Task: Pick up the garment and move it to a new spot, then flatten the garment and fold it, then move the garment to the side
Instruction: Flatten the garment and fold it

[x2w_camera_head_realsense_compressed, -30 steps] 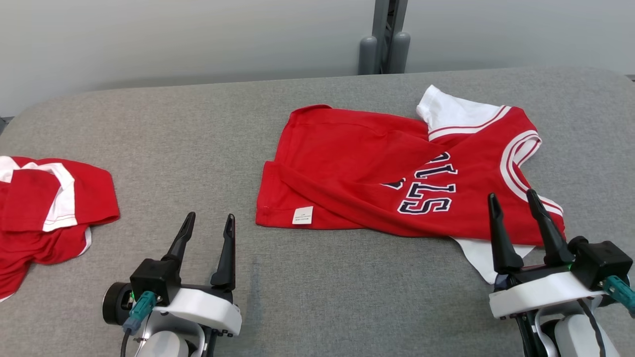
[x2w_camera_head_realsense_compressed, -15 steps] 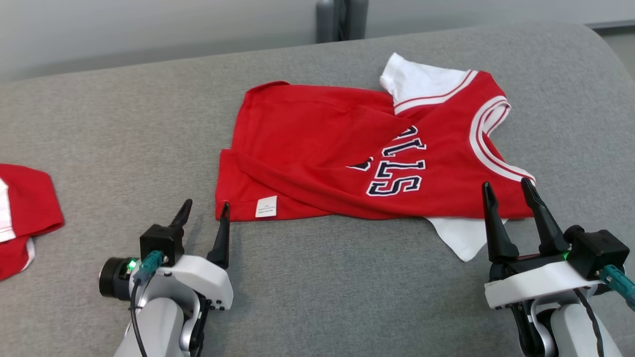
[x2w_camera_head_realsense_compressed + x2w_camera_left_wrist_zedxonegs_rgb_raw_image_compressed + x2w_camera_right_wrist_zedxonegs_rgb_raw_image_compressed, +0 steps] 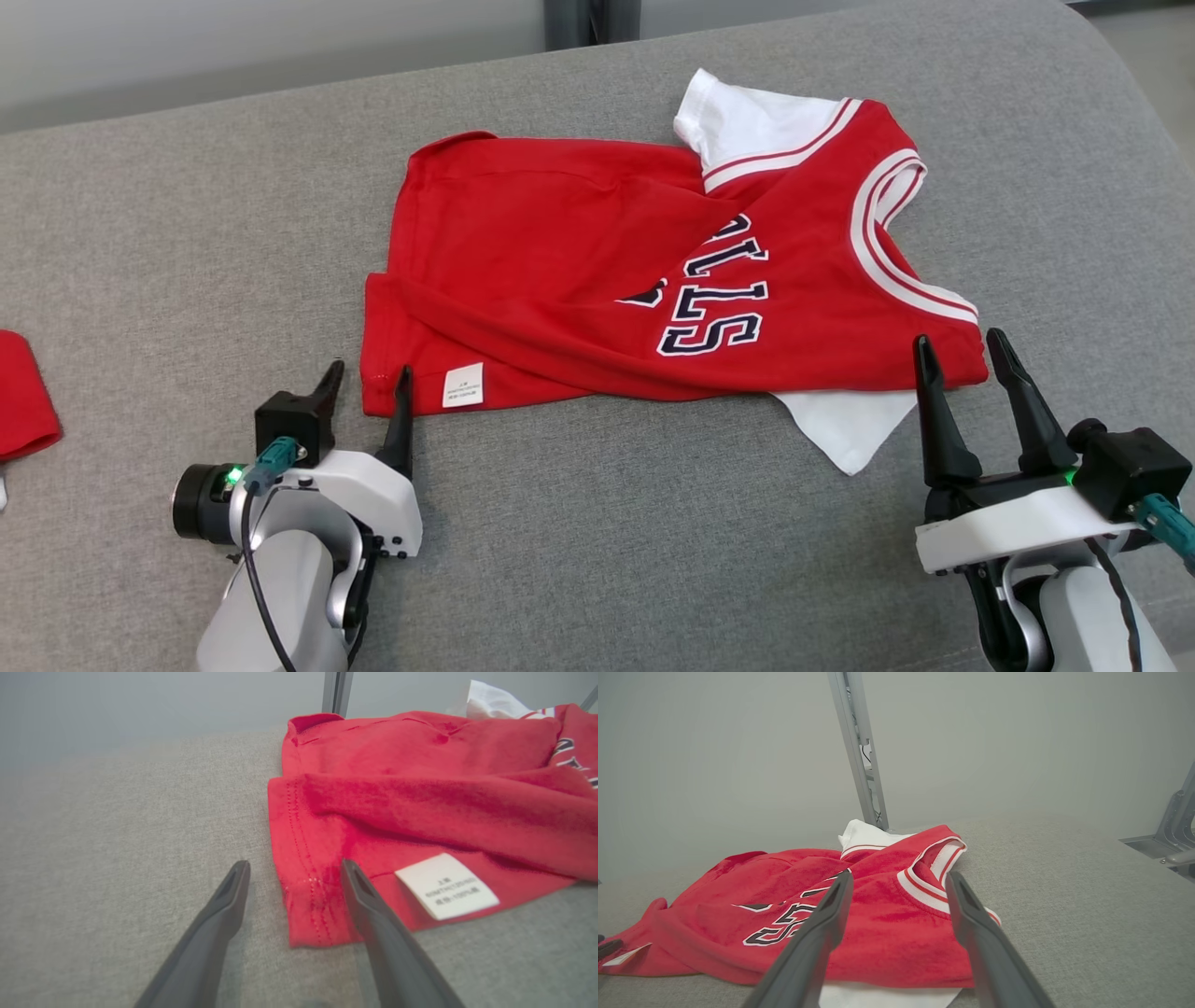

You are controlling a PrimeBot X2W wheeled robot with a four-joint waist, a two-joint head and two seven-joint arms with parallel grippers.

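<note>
The red garment (image 3: 653, 271) lies rumpled on the grey tabletop (image 3: 607, 541), partly doubled over itself. Both sets of fingers stand spread wide, holding nothing: the left gripper (image 3: 369, 369) straddles the garment's near hem corner, just beside its white label (image 3: 463, 385); the right gripper (image 3: 959, 338) sits at the garment's opposite shoulder. Closing here, the left fingers might pinch only one layer, or skim the hem and miss, so the garment would lift twisted. A second ago the left gripper was well apart from the garment; it has since reached the corner, and the camera has swung too
</note>
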